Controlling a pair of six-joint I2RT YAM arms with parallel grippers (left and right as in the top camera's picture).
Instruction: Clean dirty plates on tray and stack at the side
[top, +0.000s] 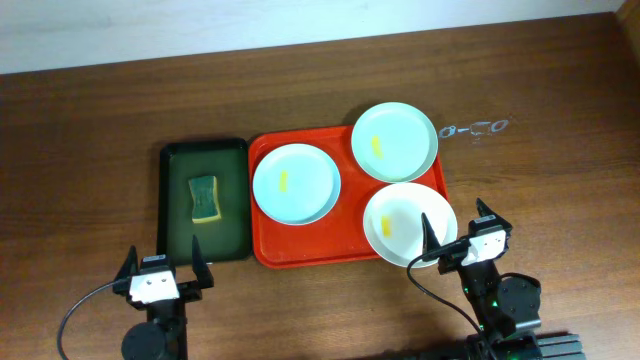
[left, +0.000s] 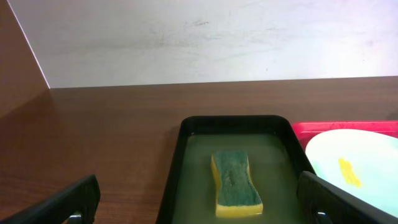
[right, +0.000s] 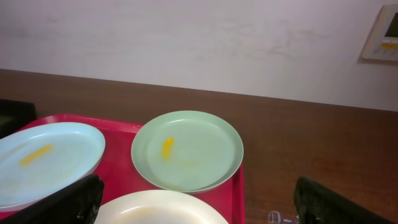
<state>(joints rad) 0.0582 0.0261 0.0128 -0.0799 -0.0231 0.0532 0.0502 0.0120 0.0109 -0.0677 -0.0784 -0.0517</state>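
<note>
Three dirty plates lie on the red tray (top: 300, 245): a pale blue one (top: 296, 183) at the left, a pale green one (top: 395, 140) at the back right, a white one (top: 408, 222) at the front right. Each has a yellow smear. My left gripper (top: 165, 270) is open and empty, in front of the dark green tray (top: 176, 215). My right gripper (top: 460, 235) is open and empty, over the white plate's near right edge. The right wrist view shows the green plate (right: 186, 149), the blue plate (right: 43, 162) and the white plate (right: 161, 208).
A yellow and green sponge (top: 205, 197) lies in the dark green tray; it also shows in the left wrist view (left: 235, 183). A small clear object (top: 475, 129) lies on the wooden table right of the red tray.
</note>
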